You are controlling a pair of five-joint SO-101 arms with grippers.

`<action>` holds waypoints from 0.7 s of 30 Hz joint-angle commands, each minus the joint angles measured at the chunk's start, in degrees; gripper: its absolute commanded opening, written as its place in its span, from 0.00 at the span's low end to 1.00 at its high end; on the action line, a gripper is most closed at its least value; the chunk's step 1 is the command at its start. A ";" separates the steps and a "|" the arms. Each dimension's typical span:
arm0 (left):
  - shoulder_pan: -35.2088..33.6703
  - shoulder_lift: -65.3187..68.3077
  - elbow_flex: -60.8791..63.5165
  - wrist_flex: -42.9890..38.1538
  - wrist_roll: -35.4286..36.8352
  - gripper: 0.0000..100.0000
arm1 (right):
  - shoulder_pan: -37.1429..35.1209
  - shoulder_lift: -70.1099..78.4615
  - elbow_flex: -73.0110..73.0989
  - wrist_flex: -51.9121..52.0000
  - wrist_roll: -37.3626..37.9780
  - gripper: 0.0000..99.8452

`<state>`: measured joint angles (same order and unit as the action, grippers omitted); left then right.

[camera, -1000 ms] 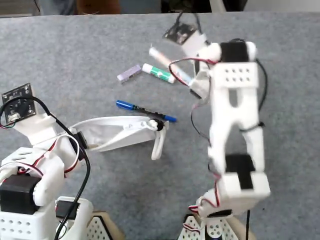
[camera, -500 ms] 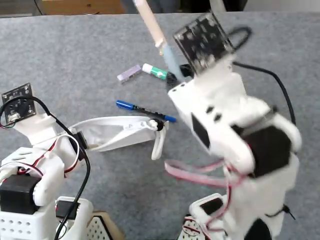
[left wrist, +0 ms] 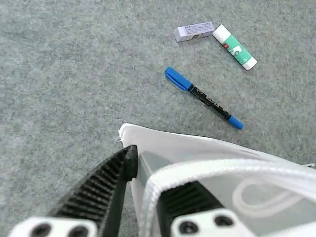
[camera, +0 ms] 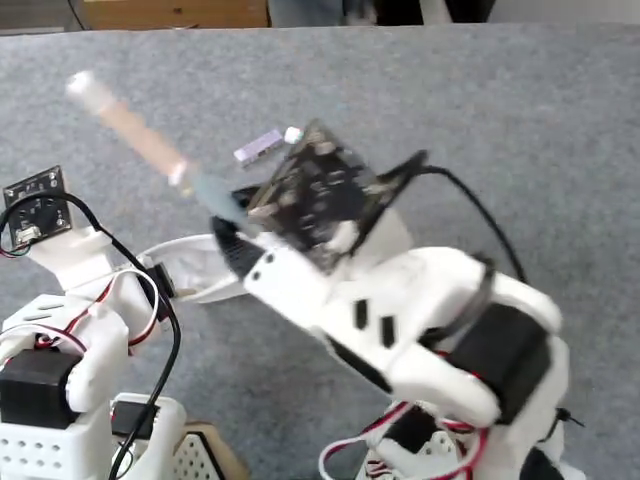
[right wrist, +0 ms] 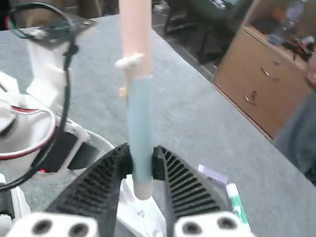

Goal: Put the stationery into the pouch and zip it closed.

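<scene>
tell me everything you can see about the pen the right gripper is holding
The pen is a slim stick, seemingly plastic, peach on its free half and pale blue on the gripped half, with a small white band where they meet. The right gripper is shut on the blue part, black ribbed fingers pressing both sides. It is held off the table, slanted, its pale lower end above the white pouch.
</scene>
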<state>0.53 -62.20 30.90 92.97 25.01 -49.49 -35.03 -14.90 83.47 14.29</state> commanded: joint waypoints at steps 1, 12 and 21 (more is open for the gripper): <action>-0.57 0.26 2.86 -0.44 -1.05 0.03 | -3.87 -0.66 3.65 -4.57 8.97 0.01; -0.66 0.26 2.86 -0.62 -1.05 0.03 | -4.75 -4.44 8.48 -6.24 4.75 0.01; -0.40 0.62 2.86 -0.88 -1.05 0.03 | 5.36 -8.92 6.81 7.56 14.86 0.01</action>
<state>0.53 -62.20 30.90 92.97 25.01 -49.05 -42.59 -6.29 86.55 26.51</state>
